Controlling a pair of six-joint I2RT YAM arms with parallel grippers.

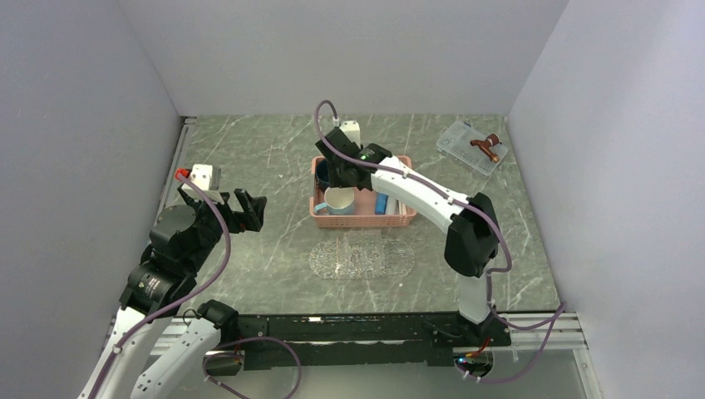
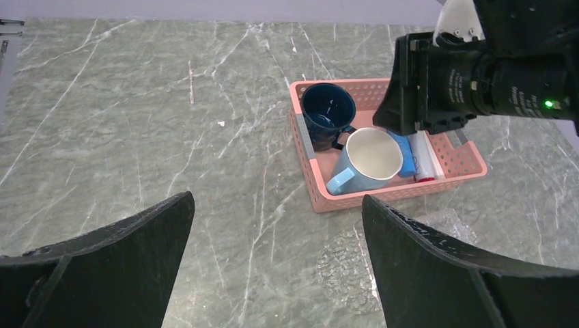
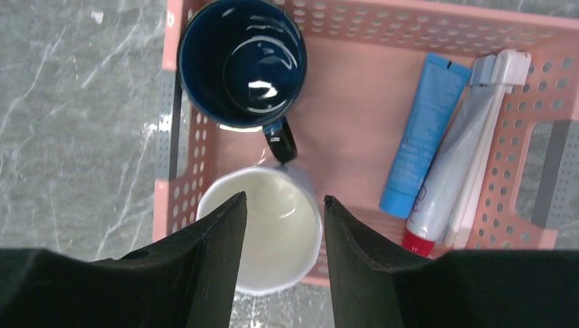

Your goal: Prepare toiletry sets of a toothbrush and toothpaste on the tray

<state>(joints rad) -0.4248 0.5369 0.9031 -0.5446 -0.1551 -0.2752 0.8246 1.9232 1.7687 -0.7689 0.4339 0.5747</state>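
Right gripper: fingers parted, nothing between them, poised over the pale mug in the pink basket. Left gripper: spread wide, grasping nothing, above the desk left of the basket. 1 blue toothpaste lies in the basket's right part, beside a red-capped grey tube and the toothbrush. Tray sits on the desk just in front of the basket.

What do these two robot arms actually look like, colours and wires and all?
Both arms pair white shells with chunky black joints. The right arm has a long white link and a small green light; the left arm shows more black. A purplish cable loops along each. The left gripper and right gripper each end in two broad, black, tapering fingers.
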